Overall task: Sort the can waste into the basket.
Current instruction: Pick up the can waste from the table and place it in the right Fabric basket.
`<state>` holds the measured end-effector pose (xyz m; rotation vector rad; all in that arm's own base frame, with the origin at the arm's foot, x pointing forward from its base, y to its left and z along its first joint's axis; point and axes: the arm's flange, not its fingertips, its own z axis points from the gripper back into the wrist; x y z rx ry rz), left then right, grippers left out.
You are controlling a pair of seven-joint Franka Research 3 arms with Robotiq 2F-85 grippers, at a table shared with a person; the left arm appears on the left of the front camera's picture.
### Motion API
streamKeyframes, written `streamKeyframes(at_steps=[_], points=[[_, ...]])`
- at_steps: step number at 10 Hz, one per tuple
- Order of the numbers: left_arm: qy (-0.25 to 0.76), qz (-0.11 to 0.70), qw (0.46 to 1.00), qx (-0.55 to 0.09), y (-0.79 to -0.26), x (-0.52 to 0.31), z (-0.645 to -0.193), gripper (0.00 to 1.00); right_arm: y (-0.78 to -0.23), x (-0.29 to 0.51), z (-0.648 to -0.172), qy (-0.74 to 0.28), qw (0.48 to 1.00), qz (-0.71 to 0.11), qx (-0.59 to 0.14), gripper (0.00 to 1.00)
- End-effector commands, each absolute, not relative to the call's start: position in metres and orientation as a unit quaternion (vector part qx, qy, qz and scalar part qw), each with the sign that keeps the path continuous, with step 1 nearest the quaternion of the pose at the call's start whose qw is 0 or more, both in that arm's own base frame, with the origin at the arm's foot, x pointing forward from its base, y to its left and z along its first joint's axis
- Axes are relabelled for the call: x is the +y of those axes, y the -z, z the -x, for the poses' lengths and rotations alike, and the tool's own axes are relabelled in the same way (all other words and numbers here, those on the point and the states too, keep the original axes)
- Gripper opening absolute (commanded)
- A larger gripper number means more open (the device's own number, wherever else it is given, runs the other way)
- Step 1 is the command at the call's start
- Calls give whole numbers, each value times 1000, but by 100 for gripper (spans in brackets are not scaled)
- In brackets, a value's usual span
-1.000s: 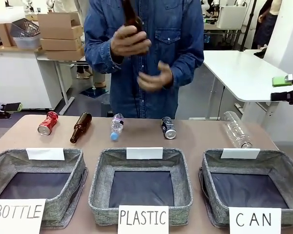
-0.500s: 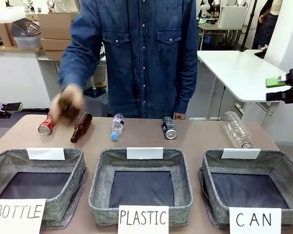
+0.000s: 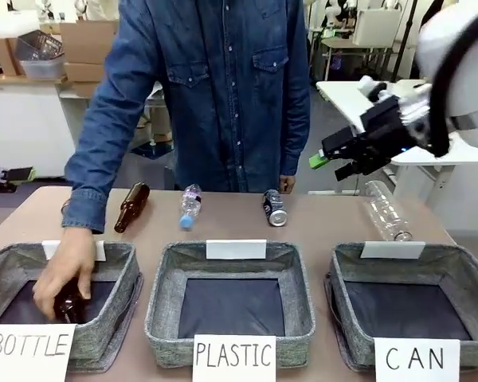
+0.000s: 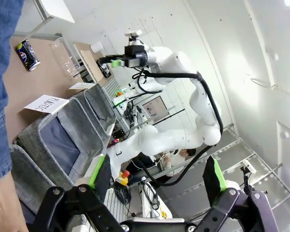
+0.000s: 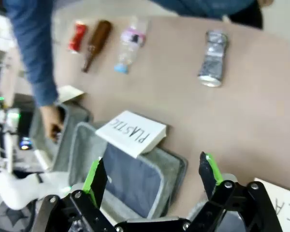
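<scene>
Near the centre of the front view, at the table's far edge, the dark can [image 3: 275, 208] lay on its side with a silver end toward the camera. It was well apart from the grey basket [image 3: 462, 256] at the lower right, whose white sign [image 3: 417, 360] read "CAN". The red can [image 5: 78, 35] lay at the upper left of the right wrist view, just beside a brown bottle [image 5: 96, 42]. Both cans looked light, thin-walled and smooth, so they would probably dent under a hard squeeze and roll if nudged. The sound hold seemed to be across the round body at mid-length, pads on opposite sides, not on the ends. The right gripper [image 3: 331, 163] hung at the upper right above the table, jaws spread wide and empty. The left gripper [image 4: 156, 170] was likewise wide apart with nothing between its fingers. The BOTTLE sign [image 3: 28, 346] and the PLASTIC sign [image 3: 233, 356] were plain to read, but the print on the cans was too small to make out.
</scene>
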<state>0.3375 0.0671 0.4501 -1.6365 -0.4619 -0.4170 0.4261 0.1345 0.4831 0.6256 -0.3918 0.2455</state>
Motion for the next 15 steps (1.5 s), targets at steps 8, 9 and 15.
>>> streamKeyframes(at_steps=[8, 9, 15], points=[[188, 723, 629, -214, -452, 65, -337, 100, -407, 218, -514, -96, 969, -142, -178, 100], [188, 723, 629, -214, -452, 65, -337, 100, -398, 230, -527, -101, 967, -134, -191, 100], [188, 723, 629, -214, -452, 65, -337, 100, -330, 263, -588, -94, 982, -74, -147, 100]])
